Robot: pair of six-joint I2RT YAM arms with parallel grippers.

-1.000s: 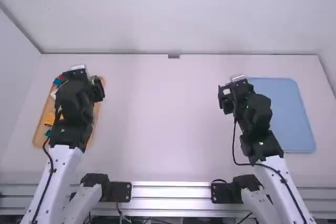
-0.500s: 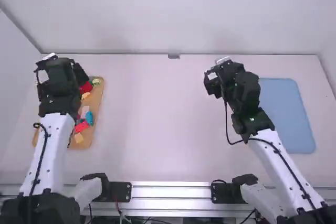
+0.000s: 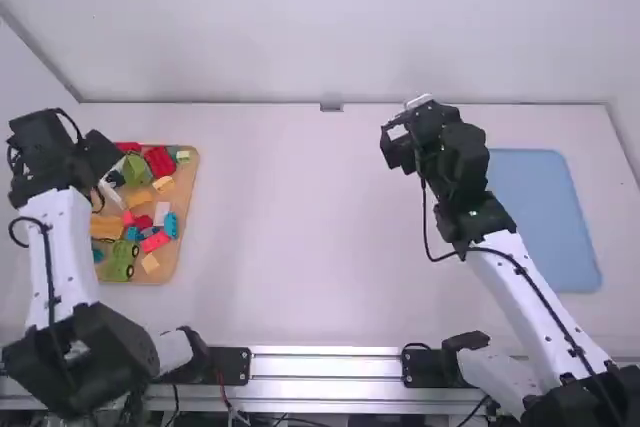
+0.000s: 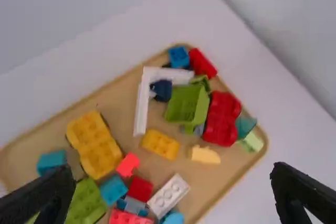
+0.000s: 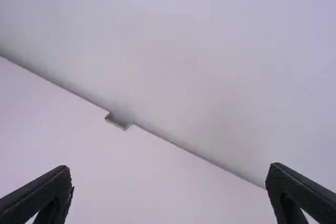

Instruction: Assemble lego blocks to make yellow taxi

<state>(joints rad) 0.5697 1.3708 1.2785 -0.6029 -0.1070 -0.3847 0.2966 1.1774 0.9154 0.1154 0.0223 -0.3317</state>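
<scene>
Big yellow block (image 4: 94, 144): lying in tray (image 4: 118, 98), L side of bench (image 3: 300, 237); from L gripper (image 4: 172, 167) it's sitting back twd my base.
Long axis: running across tray's short way, so prob I'm needing to line up fingers w/ its long sides.
Nearer arm: L; I'm holding that gripper spread, empty.
R gripper (image 5: 168, 169): hanging well apart from tray, also spread, empty.

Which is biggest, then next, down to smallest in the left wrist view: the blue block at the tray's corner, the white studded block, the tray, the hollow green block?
1. Tray
2. Hollow green block
3. White studded block
4. Blue block at the tray's corner
</scene>
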